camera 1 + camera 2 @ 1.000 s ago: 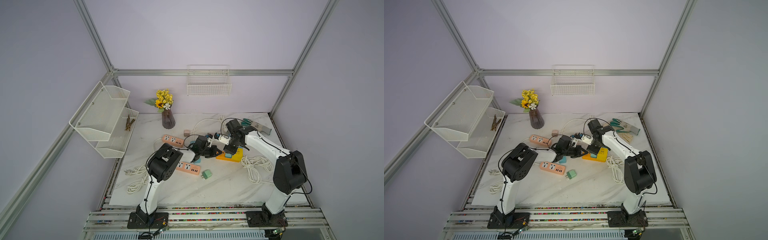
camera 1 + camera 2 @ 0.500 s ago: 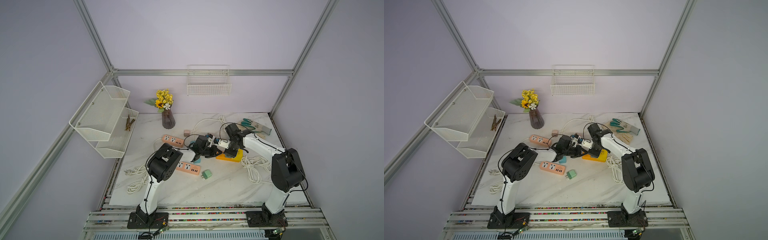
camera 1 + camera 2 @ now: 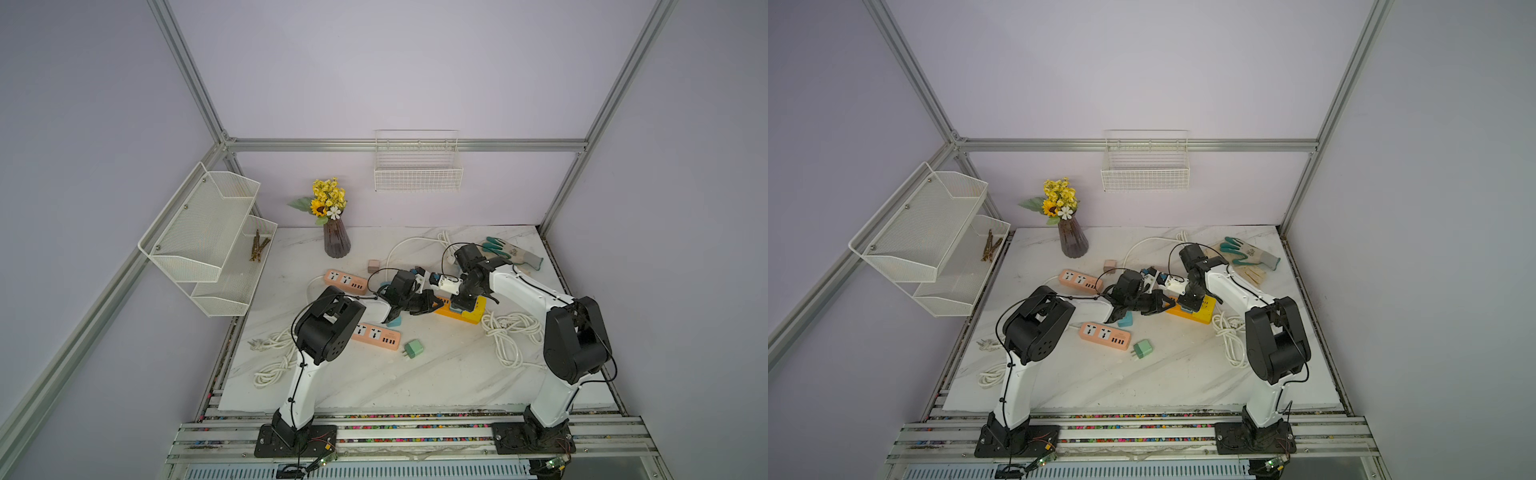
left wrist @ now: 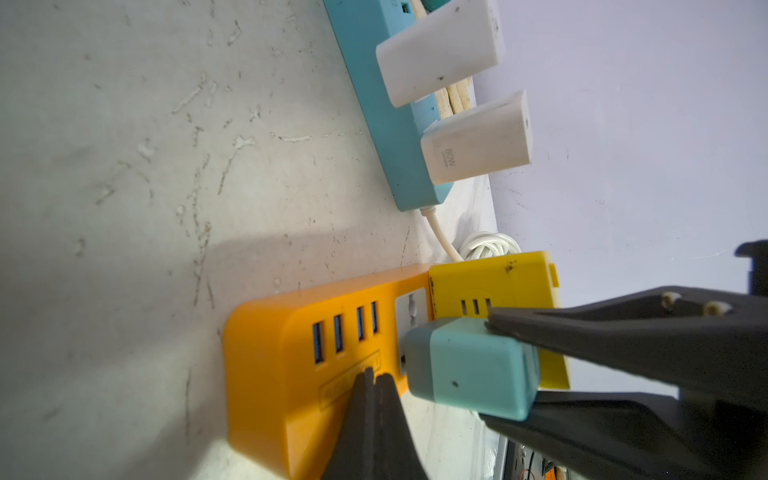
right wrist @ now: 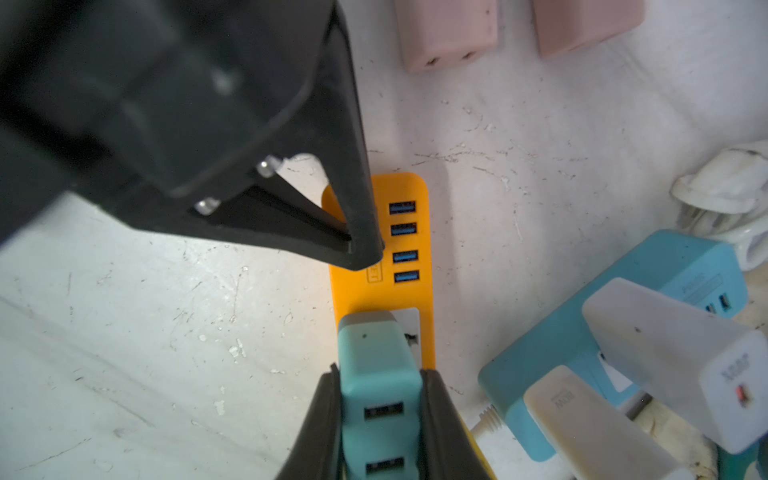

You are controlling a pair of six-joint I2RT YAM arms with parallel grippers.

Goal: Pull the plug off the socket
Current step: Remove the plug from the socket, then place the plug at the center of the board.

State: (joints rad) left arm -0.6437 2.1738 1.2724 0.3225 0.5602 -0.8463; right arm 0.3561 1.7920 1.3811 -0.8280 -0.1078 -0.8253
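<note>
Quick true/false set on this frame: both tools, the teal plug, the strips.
1. The right tool grips the teal plug. True.
2. The teal plug is clear of the orange strip. False: it sits at the strip's socket, with no prongs showing.
3. The left tool is open and off the strip. False: it is shut, with its tips pressed on the orange strip.
4. Two white chargers stand in the blue strip. True.
5. A green adapter lies loose on the table. True.
</note>
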